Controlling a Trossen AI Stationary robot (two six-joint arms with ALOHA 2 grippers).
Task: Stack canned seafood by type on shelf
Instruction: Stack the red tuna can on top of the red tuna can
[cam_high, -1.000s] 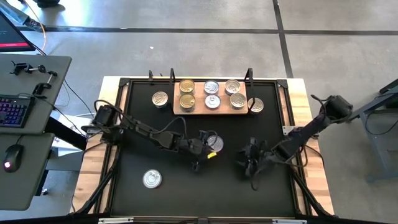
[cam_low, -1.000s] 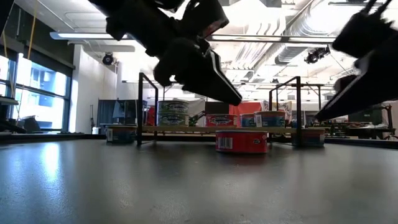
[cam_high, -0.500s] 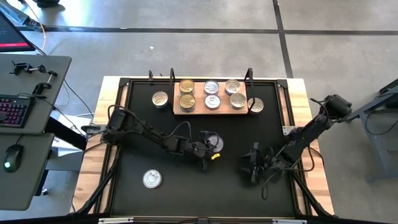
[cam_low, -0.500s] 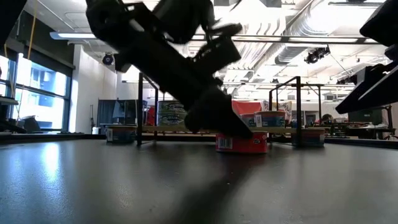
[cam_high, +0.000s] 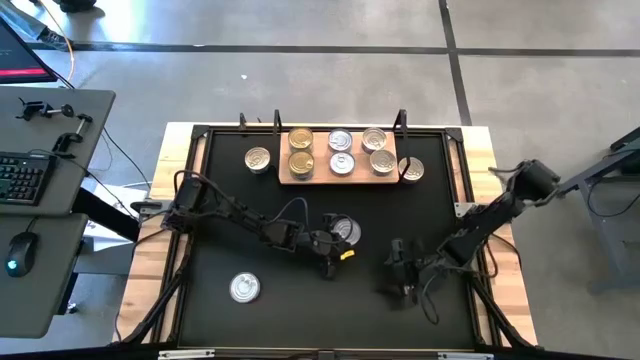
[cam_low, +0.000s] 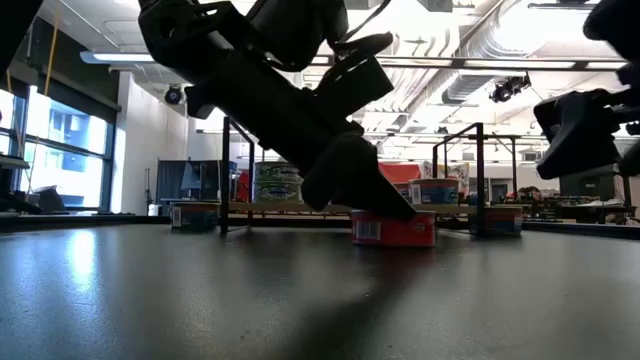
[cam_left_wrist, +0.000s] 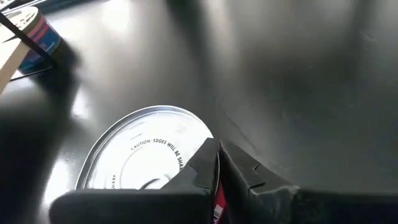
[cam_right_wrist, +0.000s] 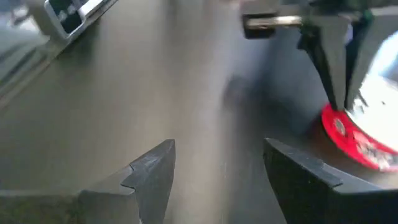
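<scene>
- Left gripper (cam_high: 331, 255): mid-mat, fingers closed on the rim of a red can (cam_high: 344, 231).
- Right gripper (cam_high: 395, 270): low over the mat (cam_high: 300, 300) right of centre, fingers spread, holding nothing.
- Shelf (cam_high: 338, 177): far edge, six cans on it.
- Loose cans: one at each shelf end, one near-left (cam_high: 244, 288).

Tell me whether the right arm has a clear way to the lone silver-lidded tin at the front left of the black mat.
Probably not: the left arm stretches across the mat between the right tool and that silver-lidded tin.
</scene>
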